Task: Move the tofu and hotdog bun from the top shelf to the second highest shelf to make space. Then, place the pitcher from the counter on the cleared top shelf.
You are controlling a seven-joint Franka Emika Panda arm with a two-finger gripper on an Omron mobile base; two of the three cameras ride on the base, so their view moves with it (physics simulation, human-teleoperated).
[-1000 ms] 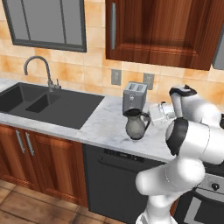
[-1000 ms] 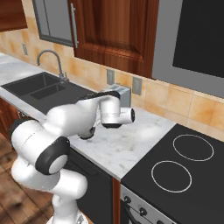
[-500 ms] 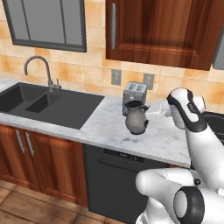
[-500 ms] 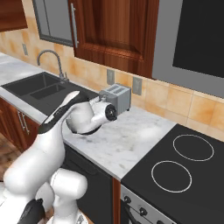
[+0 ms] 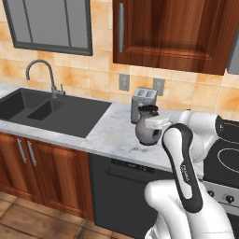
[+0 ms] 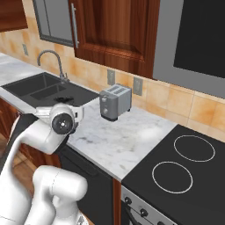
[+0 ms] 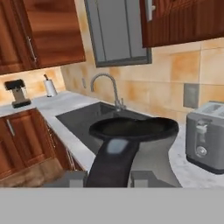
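the pitcher, a pot-bellied mottled grey jug with a dark rim, is seen above the marbled counter, just in front of the silver toaster and to the right of the black sink. whether its base touches the worktop or is raised clear of it cannot be told. in the hand view the pitcher is seen from very close: its dark round rim lies across the middle, and its dark curved handle runs down from the rim to the bottom edge between the two finger tips. the gripper is closed on that handle, one tip on each side of it. in the left base view the gripper is met at the pitcher's right side, level with its neck, at the end of the white arm's forearm. in the right base view the pitcher's dark rim is just seen above the arm's wrist, the belly being hidden behind it, with the toaster well apart to the right.

beyond the pitcher, a curved faucet stands behind the sink against the tan tiled wall. dark reddish wood cabinets are set under the counter, with a dark dishwasher front beside them. a black stovetop with white ring burners adjoins the counter's right end.
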